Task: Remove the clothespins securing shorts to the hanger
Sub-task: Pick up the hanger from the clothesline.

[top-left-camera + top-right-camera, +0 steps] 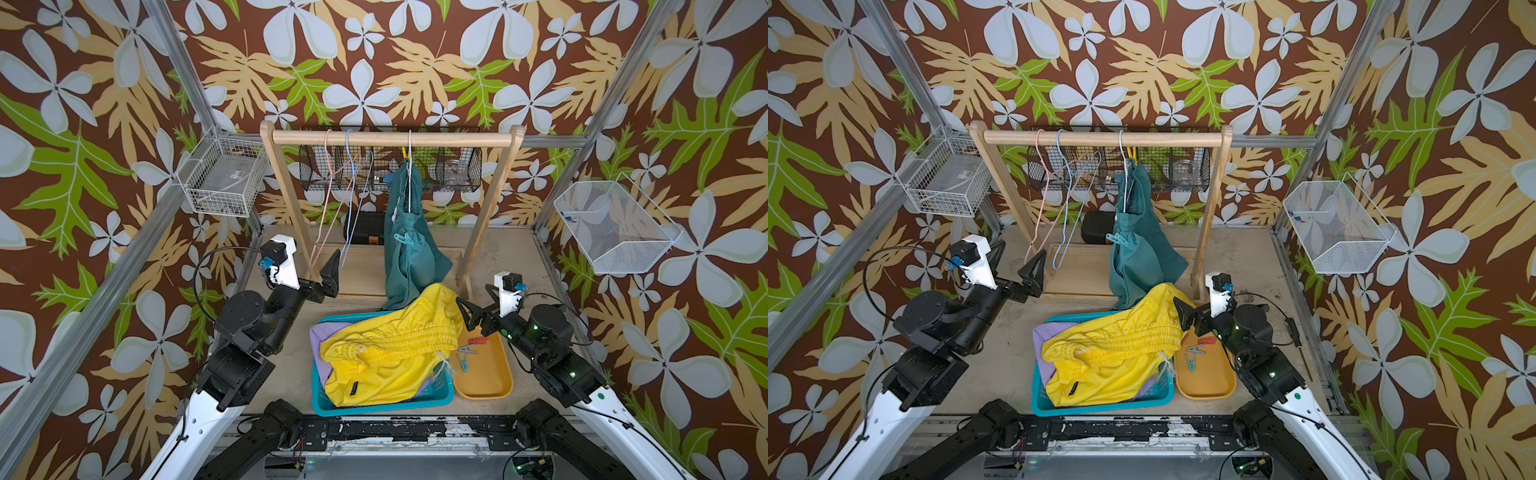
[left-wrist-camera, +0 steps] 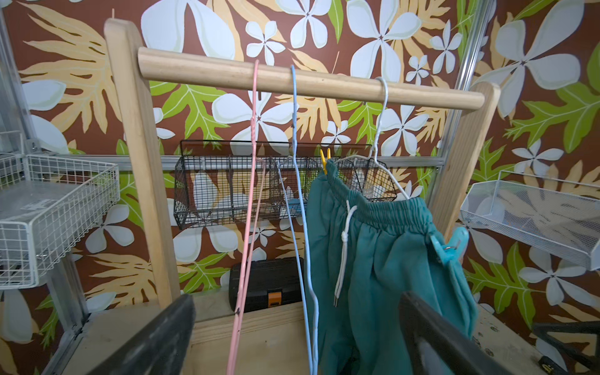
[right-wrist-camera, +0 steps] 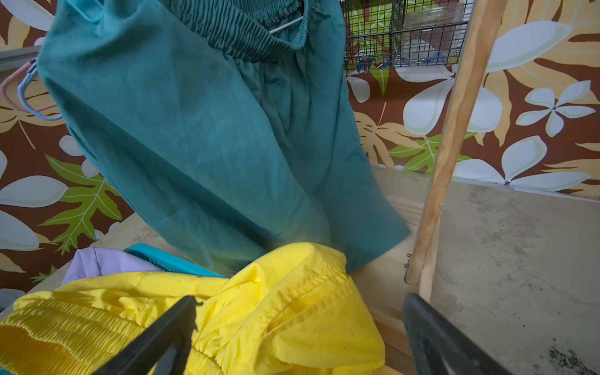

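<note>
The left jaws are standing spread, holding nothing, before the wooden rail (image 1: 390,138). There a pink hanger (image 2: 247,194) and a blue hanger (image 2: 294,113) are hanging bare; next, a white hanger (image 2: 385,100) is carrying the teal shorts (image 2: 389,276), with a yellow clothespin (image 2: 324,160) pinching the upper waist end and a light blue clothespin (image 2: 449,246) the lower end. On the table (image 1: 291,374) the yellow shorts (image 1: 395,353) are lying over the lilac shorts (image 1: 318,336) in a teal basket (image 1: 374,409). Three loose clothespins (image 1: 467,353) are resting in an orange tray (image 1: 486,382) beside it. The right jaws are standing spread and empty, one over the yellow shorts.
</note>
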`<state>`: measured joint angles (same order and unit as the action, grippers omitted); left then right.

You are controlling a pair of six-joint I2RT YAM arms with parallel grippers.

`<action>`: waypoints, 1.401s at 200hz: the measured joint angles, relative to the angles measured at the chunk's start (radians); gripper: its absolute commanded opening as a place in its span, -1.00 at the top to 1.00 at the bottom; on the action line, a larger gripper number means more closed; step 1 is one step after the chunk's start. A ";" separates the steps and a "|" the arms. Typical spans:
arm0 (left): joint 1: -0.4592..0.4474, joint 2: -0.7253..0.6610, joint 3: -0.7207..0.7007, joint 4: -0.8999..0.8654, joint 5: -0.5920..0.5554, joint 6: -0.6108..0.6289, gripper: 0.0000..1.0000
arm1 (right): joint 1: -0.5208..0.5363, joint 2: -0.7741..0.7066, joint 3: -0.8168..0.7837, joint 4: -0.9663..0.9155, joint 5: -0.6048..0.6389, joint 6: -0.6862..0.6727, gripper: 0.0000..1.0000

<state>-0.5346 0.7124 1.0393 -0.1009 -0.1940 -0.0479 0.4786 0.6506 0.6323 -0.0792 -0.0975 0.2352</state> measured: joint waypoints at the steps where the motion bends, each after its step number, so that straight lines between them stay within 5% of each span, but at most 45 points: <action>1: 0.000 0.001 0.001 0.000 0.002 -0.002 -0.99 | 0.000 0.002 0.001 0.001 0.000 0.000 -1.00; 64: -0.016 0.135 0.052 -0.018 0.100 -0.072 -0.99 | -0.044 0.071 0.002 0.026 -0.045 0.018 -1.00; 132: -0.230 0.176 0.101 -0.020 -0.013 -0.059 -0.99 | -0.443 0.066 -0.104 0.157 -0.421 0.191 -1.00; 193: -0.450 0.320 0.150 -0.008 -0.199 -0.028 -0.99 | -0.462 0.053 -0.114 0.211 -0.551 0.239 -1.00; 280: -0.484 0.589 0.239 0.011 -0.421 -0.026 -0.99 | -0.463 0.022 -0.119 0.207 -0.560 0.250 -0.99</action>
<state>-1.0183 1.3018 1.2785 -0.0898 -0.6147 -0.0738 0.0158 0.6724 0.5129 0.1276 -0.6575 0.4850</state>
